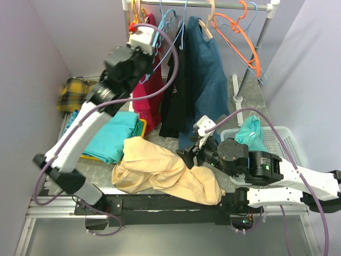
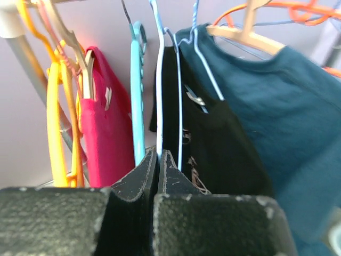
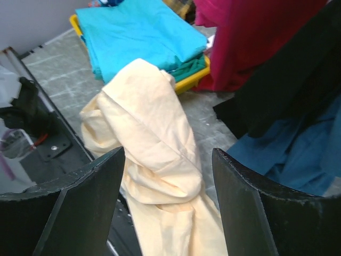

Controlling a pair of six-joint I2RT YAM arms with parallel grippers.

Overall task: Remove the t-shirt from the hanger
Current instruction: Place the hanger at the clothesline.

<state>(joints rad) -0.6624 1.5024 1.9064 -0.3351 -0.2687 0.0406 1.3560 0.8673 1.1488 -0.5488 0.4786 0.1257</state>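
A cream t-shirt (image 1: 160,168) lies crumpled on the table near the front edge, off any hanger; the right wrist view shows it (image 3: 154,133) just below the fingers. My right gripper (image 1: 192,154) hovers open over its right end with nothing between the jaws (image 3: 168,154). High at the clothes rail (image 1: 213,5), my left gripper (image 1: 152,41) is shut on the thin wire of a bare light blue hanger (image 2: 159,80). That wire runs down into the closed fingertips (image 2: 158,154).
A magenta shirt (image 1: 149,96), a black shirt (image 1: 173,96) and a dark blue shirt (image 1: 205,80) hang on the rail, with empty orange hangers (image 1: 240,32) to the right. Folded teal cloths (image 1: 109,136) lie left, and a white basket (image 1: 282,141) stands right.
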